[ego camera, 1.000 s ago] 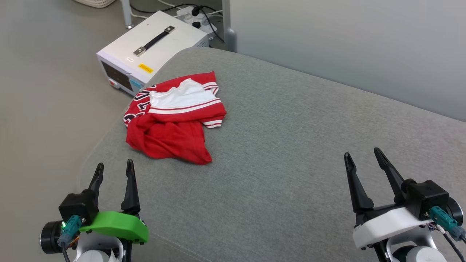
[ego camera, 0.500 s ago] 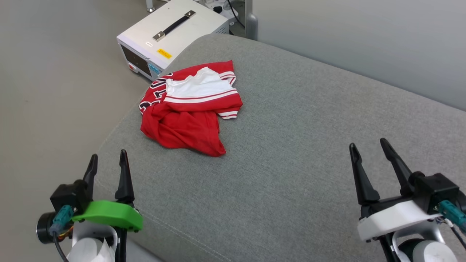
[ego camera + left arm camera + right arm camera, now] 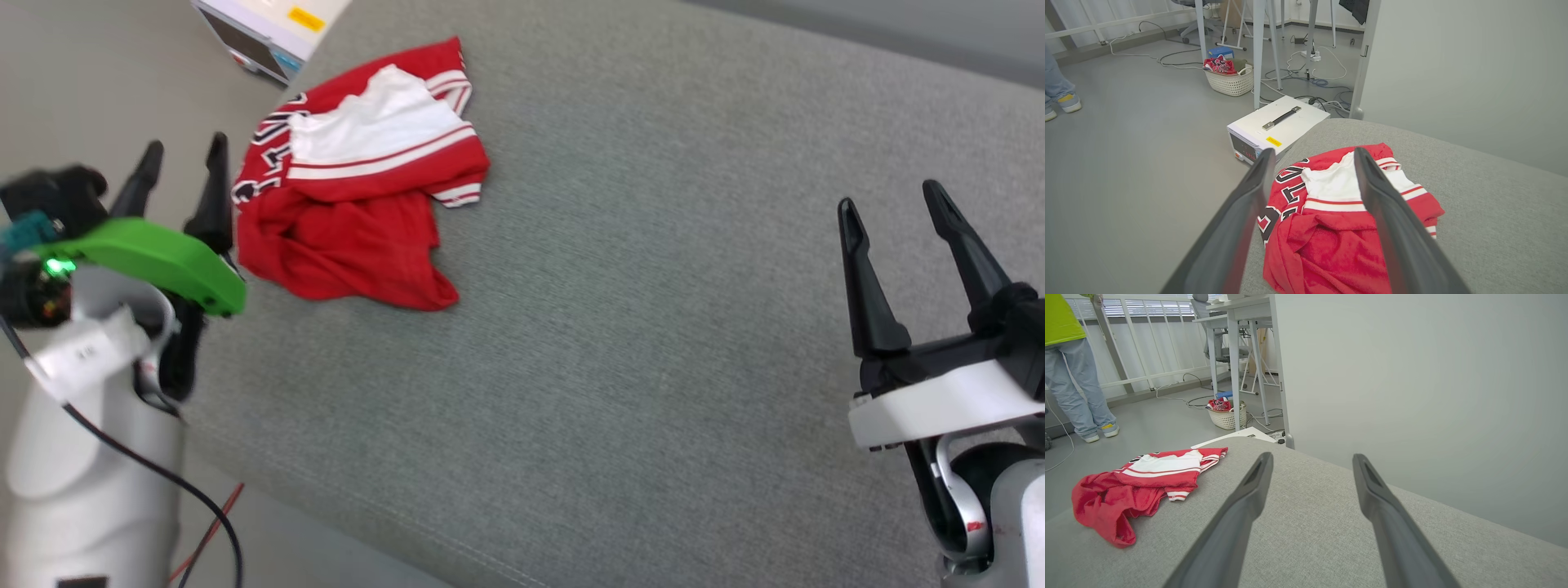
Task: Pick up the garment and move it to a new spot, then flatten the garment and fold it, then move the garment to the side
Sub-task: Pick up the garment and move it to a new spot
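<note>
The shirt (image 3: 359,204) was bunched up at the far left corner of the grey cushion (image 3: 653,343), just ahead and right of the left gripper (image 3: 185,145), which was spread wide and empty. The right gripper (image 3: 890,196), also wide and empty, sat well off to the right, so I'd guess the left arm's the obvious pick.

The garment (image 3: 351,188) lies bunched on the cushion (image 3: 653,327), close to its left edge and toward the far left corner. The left hand (image 3: 185,145) hangs at that left edge, just beside the garment. The right hand (image 3: 888,196) is well apart from both, over the cushion's right part. On the floor (image 3: 1126,163) beyond the far left corner stands a box (image 3: 1278,126), with a basket (image 3: 1231,81) behind it among table legs (image 3: 1258,53).
</note>
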Controlling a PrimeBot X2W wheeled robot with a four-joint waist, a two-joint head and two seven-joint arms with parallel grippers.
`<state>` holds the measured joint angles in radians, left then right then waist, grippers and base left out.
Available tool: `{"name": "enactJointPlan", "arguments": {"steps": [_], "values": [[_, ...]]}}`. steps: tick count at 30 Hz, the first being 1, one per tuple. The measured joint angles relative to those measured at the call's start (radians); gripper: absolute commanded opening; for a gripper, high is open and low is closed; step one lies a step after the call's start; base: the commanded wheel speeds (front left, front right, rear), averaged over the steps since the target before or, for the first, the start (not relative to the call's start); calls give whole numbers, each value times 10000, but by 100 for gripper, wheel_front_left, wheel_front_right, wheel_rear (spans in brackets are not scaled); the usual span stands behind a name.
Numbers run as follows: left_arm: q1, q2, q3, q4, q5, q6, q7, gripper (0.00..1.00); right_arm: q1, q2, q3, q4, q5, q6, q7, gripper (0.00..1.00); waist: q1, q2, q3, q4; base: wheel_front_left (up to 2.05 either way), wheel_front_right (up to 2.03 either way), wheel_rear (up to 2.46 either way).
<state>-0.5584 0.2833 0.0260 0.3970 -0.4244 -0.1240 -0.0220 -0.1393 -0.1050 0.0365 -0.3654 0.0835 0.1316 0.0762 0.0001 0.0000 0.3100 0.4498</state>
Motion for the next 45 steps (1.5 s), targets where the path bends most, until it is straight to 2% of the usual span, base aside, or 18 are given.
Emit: {"name": "enactJointPlan", "arguments": {"steps": [4, 8, 11, 21, 25, 26, 27, 28, 32, 35, 40, 45], "values": [[-941, 1057, -972, 884, -1049, -35, 1547, 100, -322, -48, 2, -67, 15, 0, 33, 100, 1, 0, 575, -409, 0, 0, 0], [-1425, 1764, -1923, 1528, -2090, -36, 3116, 100, -509, -52, -4, -52, 71, 0, 29, 100, 0, 0, 983, -962, 0, 0, 0], [-1734, 2153, -2362, 1983, -2805, -38, 3898, 100, -615, -48, 46, -40, 96, 0, 29, 100, 0, 0, 1293, -1329, 0, 0, 0], [-2222, 2803, -2727, 3994, -4428, -58, 5607, 100, -882, 21, 40, 19, 295, 0, 31, 100, -1, 2, 2280, -2320, 0, 0, 0], [-2486, 3003, -2790, 4383, -4675, -128, 6272, 100, -883, 25, -6, 71, 362, 0, 29, 100, -2, 2, 2491, -2588, 0, 0, 0], [-2551, 3066, -2778, 4449, -4800, -128, 6424, 47, -882, 23, -42, 75, 362, 0, 31, 100, -2, 3, 2530, -2632, 0, 0, 0], [-2591, 3085, -2780, 4520, -4846, -130, 6427, 19, -882, 25, -59, 75, 366, 0, 31, 100, -2, 2, 2549, -2650, 0, 0, 0], [-2605, 3081, -2796, 4567, -4834, -128, 6297, 0, -883, 17, -61, 79, 370, -2, 27, 100, -2, 2, 2541, -2649, 0, 0, 0], [-2549, 3106, -3141, 4692, -4635, -111, 5676, 0, -882, 29, -4, 186, 454, 0, -13, 100, -2, 2, 2351, -2637, 0, 0, 0], [-2336, 3049, -3432, 4629, -4322, -111, 4809, 0, -869, 58, -25, 351, 527, -2, -71, 100, -1, 1, 2076, -2577, 0, 0, 0], [-2061, 2796, -3776, 4527, -3624, -86, 2794, 0, -619, 196, -117, 706, 681, -2, -236, 100, -1, 0, 1406, -2376, 0, 0, 0], [-2072, 2740, -3848, 4080, -2913, 207, 771, 0, -252, 387, -318, 1030, 784, 0, -514, 100, -1, 0, 600, -2188, 0, 0, 0]]}}
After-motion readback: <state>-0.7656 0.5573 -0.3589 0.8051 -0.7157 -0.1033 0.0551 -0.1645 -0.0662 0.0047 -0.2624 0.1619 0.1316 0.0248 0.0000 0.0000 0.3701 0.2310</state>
